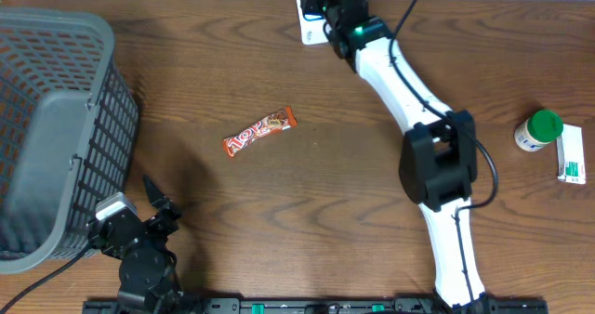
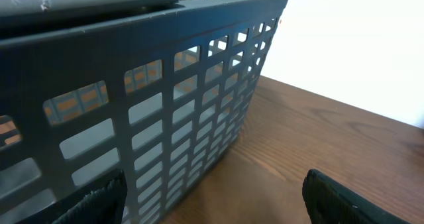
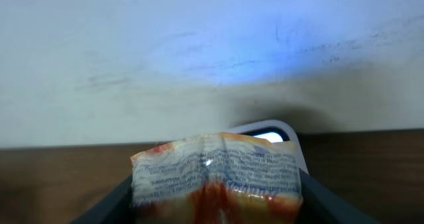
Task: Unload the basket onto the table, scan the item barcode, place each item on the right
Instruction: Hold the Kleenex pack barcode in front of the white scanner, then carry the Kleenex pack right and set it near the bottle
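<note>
Right gripper clamped on crinkled orange-white wrapper packet, far centre, just before white rounded scanner. Turn barcode face squarely toward scanner, hold steady. Left gripper jaws apart, empty, near left.

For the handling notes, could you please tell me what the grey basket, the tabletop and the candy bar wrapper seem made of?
Basket: likely moulded plastic, matte grey; uniform lattice walls.
Tabletop: wood or wood-look laminate; brown grain lines.
Candy bar wrapper: probably thin plastic film; printed, flattened ends.
</note>
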